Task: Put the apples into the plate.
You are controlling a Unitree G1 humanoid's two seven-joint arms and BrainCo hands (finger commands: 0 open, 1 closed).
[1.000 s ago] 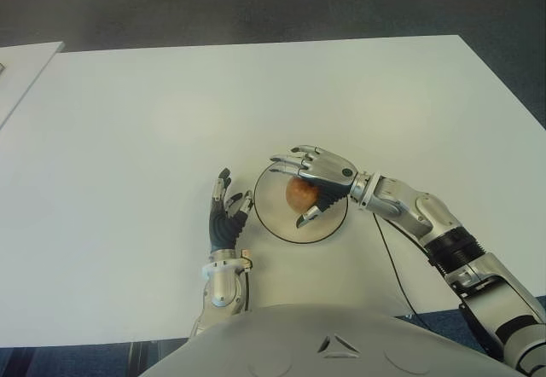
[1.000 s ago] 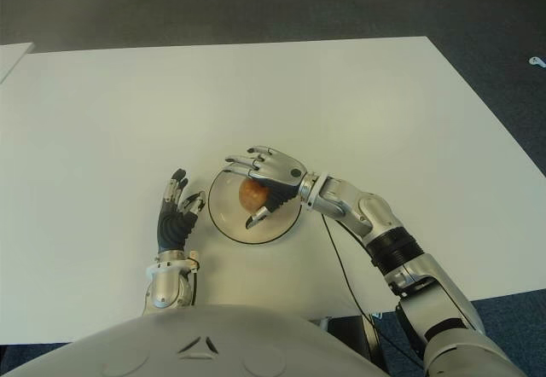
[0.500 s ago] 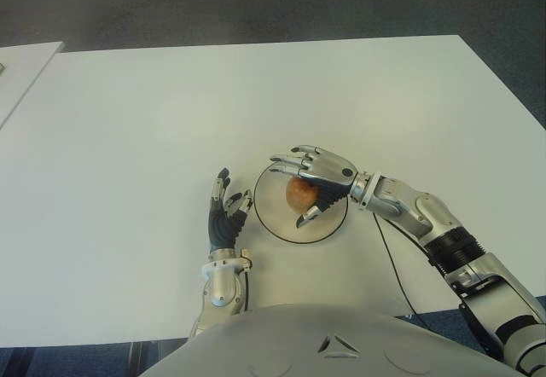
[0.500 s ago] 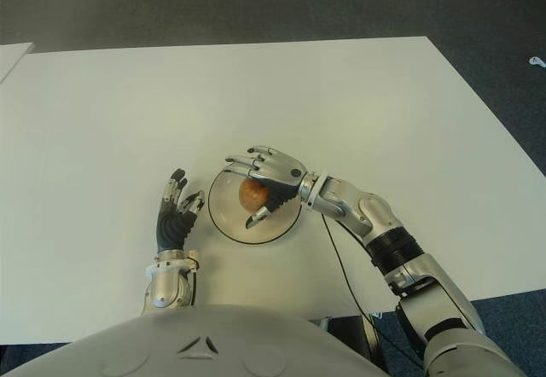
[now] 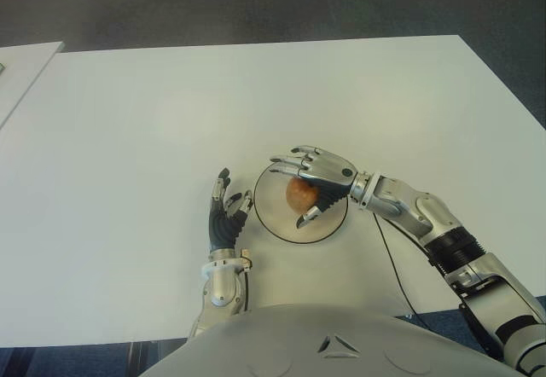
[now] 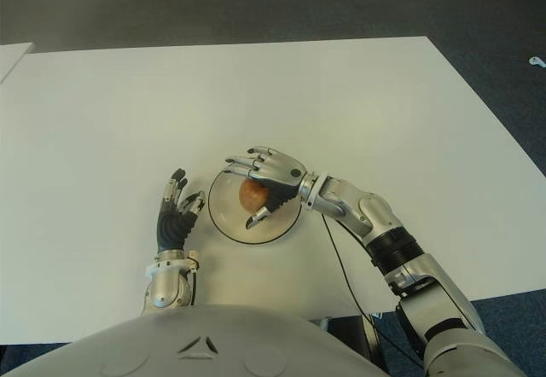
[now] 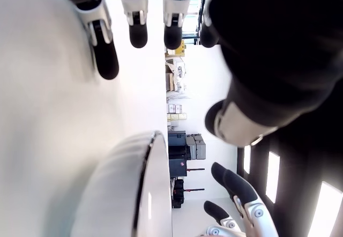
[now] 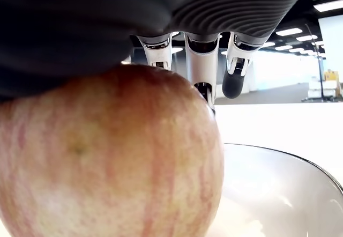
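On the white worktop [image 5: 128,121] sits 1 round white plate [image 5: 275,222], and it serves as the landmark here. The right hand [image 5: 314,175] is over the plate, reaching in from the plate's right side, with 1 reddish apple [image 5: 299,194] under its palm. In the right wrist view the apple [image 8: 107,156] fills the space against the palm, above the plate's bowl [image 8: 278,189]; the fingers [image 8: 201,60] extend past the fruit, loosely curved, and whether they press on the apple cannot be told. The left hand [image 5: 227,215] shows just to the left of the plate, palm facing sideways, its fingers [image 7: 104,49] spread and relaxed, holding nothing, close to the plate's rim [image 7: 144,162].
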